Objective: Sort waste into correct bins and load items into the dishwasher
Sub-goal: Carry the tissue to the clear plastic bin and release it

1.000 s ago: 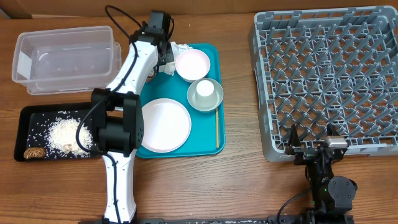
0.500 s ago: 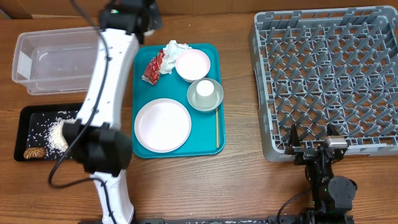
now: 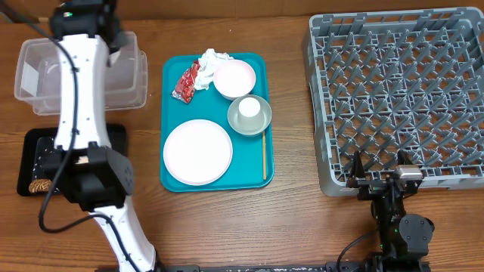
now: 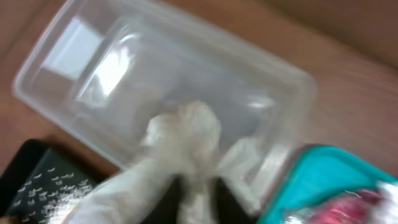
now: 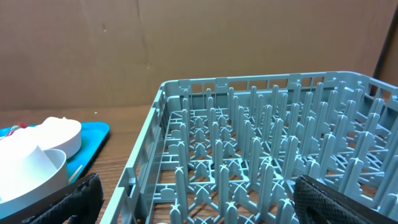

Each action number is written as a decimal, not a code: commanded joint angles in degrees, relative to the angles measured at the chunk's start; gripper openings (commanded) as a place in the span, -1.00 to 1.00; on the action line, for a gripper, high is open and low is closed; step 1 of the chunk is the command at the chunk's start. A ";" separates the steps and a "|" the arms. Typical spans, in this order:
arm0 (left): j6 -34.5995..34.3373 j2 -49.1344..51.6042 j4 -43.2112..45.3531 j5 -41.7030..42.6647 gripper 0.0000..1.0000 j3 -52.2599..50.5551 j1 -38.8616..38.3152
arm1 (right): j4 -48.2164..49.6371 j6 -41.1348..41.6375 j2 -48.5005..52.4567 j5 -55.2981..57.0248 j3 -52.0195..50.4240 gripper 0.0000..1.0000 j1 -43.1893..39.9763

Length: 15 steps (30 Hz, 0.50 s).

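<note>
I am reaching my left arm (image 3: 76, 113) over the far-left corner of the surface (image 3: 295, 219), and my left jaws are hanging above the clear tub (image 3: 34, 98). The left wrist view is badly blurred, but the jaws are opening to let go of a crumpled napkin (image 4: 186, 127), a pale lump that is showing over the tub's open inside. Just in front of the tub the black tray (image 3: 30, 147) is lying, half hidden under my arm, with rice crumbs (image 4: 46, 186) scattered in it and the brown lump (image 3: 39, 184) sitting in its near-left corner.

The teal tray (image 3: 172, 177) is lying beside both bins, towards the middle. On it the white plate (image 3: 198, 151) is taking up the near end, and the white bowl (image 3: 234, 78) is sitting at the far end. The grey bowl (image 3: 262, 122) is standing between them to the right, with the white cup (image 3: 248, 109) inside it. The wooden stick (image 3: 264, 159) is lying along the tray's right edge. A second napkin (image 3: 214, 59) is touching the white bowl's rim, and the red wrapper (image 3: 186, 81) is lying just beside that napkin.

The dish rack (image 3: 401, 91) is filling the right side, and no dishes are showing among its pegs. My right jaws are held up at its near edge, spread wide and gripping nothing.
</note>
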 commanded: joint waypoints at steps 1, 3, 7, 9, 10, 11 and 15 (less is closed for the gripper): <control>-0.31 2.80 -0.37 0.66 0.27 -0.37 3.82 | 0.35 -0.04 -0.68 0.52 -0.59 1.00 -0.11; -0.31 2.86 -0.04 1.40 0.45 -0.37 5.25 | 0.35 -0.04 -0.68 0.52 -0.59 1.00 -0.11; 0.13 1.90 0.98 2.51 0.62 -0.04 6.21 | 0.35 -0.04 -0.68 0.52 -0.59 1.00 -0.11; 0.13 0.96 0.85 6.80 0.62 0.26 6.05 | 0.35 -0.04 -0.68 0.52 -0.59 1.00 -0.11; 0.13 0.33 0.72 10.36 0.62 0.33 5.88 | 0.35 -0.04 -0.68 0.52 -0.59 1.00 -0.11; 0.15 -0.37 0.57 14.93 0.62 0.33 5.60 | 0.35 -0.04 -0.68 0.52 -0.59 0.99 -0.11; 5.20 -2.43 -0.26 38.18 0.62 0.33 3.65 | 0.35 -0.04 -0.68 0.52 -0.59 1.00 -0.11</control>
